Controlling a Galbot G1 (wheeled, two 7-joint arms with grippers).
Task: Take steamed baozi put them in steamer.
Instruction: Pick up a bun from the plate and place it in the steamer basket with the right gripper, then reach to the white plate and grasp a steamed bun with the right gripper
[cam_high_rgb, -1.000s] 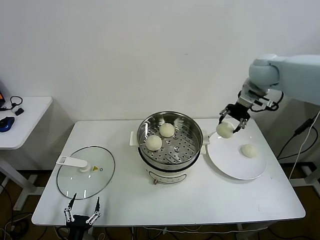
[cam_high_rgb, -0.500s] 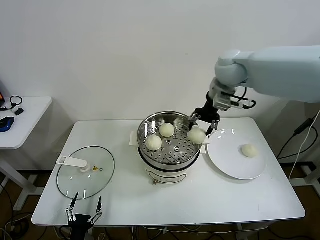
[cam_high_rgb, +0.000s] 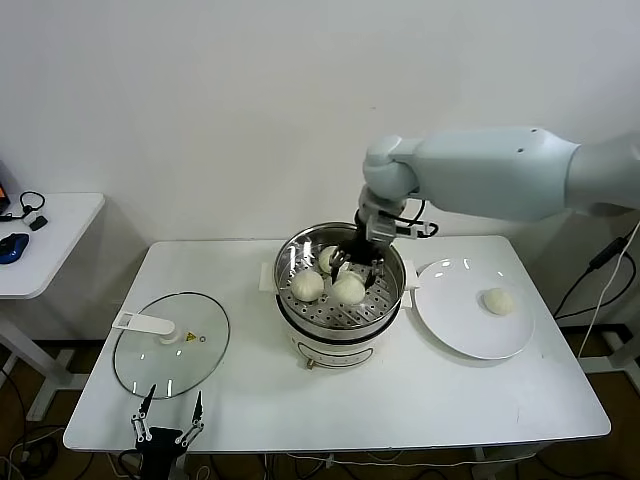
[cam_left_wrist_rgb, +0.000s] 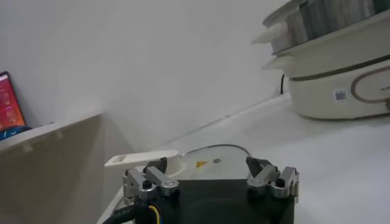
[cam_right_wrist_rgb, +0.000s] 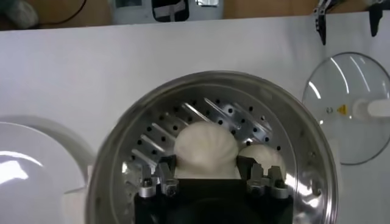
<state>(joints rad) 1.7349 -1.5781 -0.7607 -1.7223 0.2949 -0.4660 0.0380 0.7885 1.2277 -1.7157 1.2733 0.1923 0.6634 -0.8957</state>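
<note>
The steamer stands mid-table, a shiny steel pot with a perforated tray. My right gripper reaches down into it, shut on a baozi that rests on or just above the tray. In the right wrist view that baozi fills the gap of the right gripper, a finger against each side. Two more baozi lie in the steamer, and one of them shows beside the held one. A single baozi lies on the white plate. My left gripper waits open at the table's front left.
The glass lid with its white handle lies flat left of the steamer, just beyond the left gripper. The plate sits right of the steamer, close against it. A side table with a mouse stands at the far left.
My right arm has carried the baozi leftward from above the plate, over the steamer's rim and down onto the tray. The left arm has not moved.
</note>
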